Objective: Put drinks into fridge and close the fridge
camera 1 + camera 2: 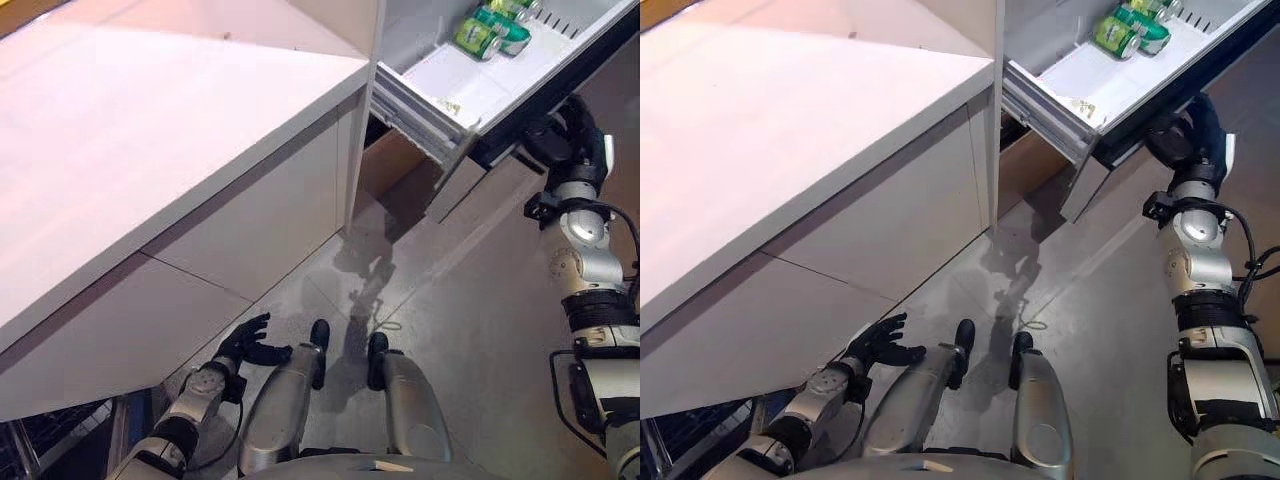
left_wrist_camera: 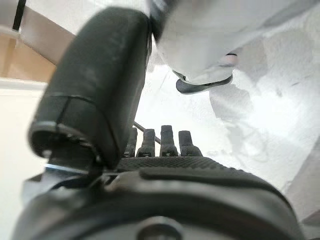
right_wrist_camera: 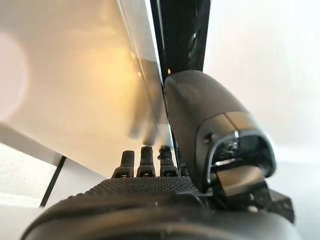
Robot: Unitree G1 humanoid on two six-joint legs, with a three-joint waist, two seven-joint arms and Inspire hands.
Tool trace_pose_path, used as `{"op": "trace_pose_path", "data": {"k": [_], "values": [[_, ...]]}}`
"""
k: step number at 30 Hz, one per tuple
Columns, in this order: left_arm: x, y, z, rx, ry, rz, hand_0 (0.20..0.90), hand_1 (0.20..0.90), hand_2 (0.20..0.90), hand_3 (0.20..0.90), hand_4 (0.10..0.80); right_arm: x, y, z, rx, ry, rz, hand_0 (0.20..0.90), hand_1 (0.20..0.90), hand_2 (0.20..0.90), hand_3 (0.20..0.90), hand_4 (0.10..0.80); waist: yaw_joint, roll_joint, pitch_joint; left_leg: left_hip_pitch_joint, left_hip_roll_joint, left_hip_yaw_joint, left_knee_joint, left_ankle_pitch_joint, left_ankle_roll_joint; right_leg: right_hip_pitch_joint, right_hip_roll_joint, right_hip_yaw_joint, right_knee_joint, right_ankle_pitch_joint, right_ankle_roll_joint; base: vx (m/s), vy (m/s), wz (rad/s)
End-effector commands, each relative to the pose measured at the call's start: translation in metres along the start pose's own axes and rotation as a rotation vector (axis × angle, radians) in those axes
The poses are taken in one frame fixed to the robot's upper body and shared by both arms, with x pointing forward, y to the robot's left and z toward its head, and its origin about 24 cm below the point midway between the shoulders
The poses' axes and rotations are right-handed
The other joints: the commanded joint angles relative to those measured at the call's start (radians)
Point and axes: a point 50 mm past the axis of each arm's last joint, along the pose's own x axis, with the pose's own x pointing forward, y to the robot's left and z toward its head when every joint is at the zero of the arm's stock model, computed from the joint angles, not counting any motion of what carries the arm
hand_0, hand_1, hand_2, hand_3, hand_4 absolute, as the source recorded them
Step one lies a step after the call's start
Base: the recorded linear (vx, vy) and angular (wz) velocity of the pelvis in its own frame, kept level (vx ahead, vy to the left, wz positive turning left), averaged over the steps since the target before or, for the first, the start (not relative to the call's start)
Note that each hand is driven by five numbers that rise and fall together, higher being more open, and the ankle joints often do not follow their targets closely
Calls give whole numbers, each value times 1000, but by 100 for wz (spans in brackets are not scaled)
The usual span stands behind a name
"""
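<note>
The fridge drawer (image 1: 455, 85) stands pulled out at the upper right, with green cans (image 1: 490, 32) lying at its far end. My right hand (image 1: 565, 130) is raised against the drawer's dark front (image 1: 600, 65), below its rim. In the right wrist view its fingers (image 3: 142, 162) reach out straight to the drawer's pale front panel (image 3: 75, 75), so it is open and holds nothing. My left hand (image 1: 248, 345) hangs low near the floor, beside the cabinet, open and empty; its fingers (image 2: 167, 140) show straight in the left wrist view.
A long white counter (image 1: 150, 130) with pale cabinet fronts (image 1: 250, 230) fills the left side. A brown gap (image 1: 385, 165) lies under the open drawer. Grey floor (image 1: 470, 300) stretches between the cabinet and my right arm.
</note>
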Motion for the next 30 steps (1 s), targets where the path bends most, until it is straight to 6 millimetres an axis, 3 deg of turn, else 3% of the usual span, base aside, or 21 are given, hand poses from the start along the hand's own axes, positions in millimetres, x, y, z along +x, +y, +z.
{"op": "trace_pose_path", "data": {"k": [1, 7, 11, 21, 25, 30], "values": [[-25, 18, -51, 126, 143, -2, 900, 900, 900, 900, 800, 13, 81, 101, -84, -347, 433, 900, 900, 900, 900, 800, 132, -25, -110, 75, -35, -20, 39, -112, 23, 96, -4, 0, 15, -27, -3, 226, 7, 10], [-34, 21, -66, 147, 189, -21, 900, 900, 900, 900, 800, 19, 84, 91, -21, -260, 411, 900, 900, 900, 900, 800, 162, -37, -163, 168, -29, -47, -55, -95, 12, 204, -6, -40, -105, -8, 10, 161, 4, 22], [-37, 15, -70, 126, 189, -76, 900, 900, 900, 900, 800, 17, 87, 75, -4, -197, 419, 900, 900, 900, 900, 800, 167, -53, -213, 216, -20, -55, -117, -74, 10, 256, 0, -50, -189, 20, 17, 122, -2, 24], [-40, 14, -80, 134, 216, -84, 900, 900, 900, 900, 800, 5, 73, 41, 168, -136, 349, 900, 900, 900, 900, 800, 121, -68, -273, 262, -3, -16, -180, -61, 13, 288, 24, -14, -277, 61, 24, 13, -21, 13], [-36, 11, -76, 82, 208, -72, 900, 900, 900, 900, 800, -15, 67, 5, 333, -50, 301, 900, 900, 900, 900, 800, 66, -69, -311, 286, 20, 24, -249, -37, 8, 284, 46, 26, -326, 89, 29, -56, -50, -26], [-30, 4, -68, -27, 183, -52, 900, 900, 900, 900, 800, -56, 53, -63, 292, 127, 296, 900, 900, 900, 900, 800, 2, -67, -348, 305, 44, 72, -316, -13, 0, 274, 66, 69, -365, 110, 34, -79, -41, -35]]}}
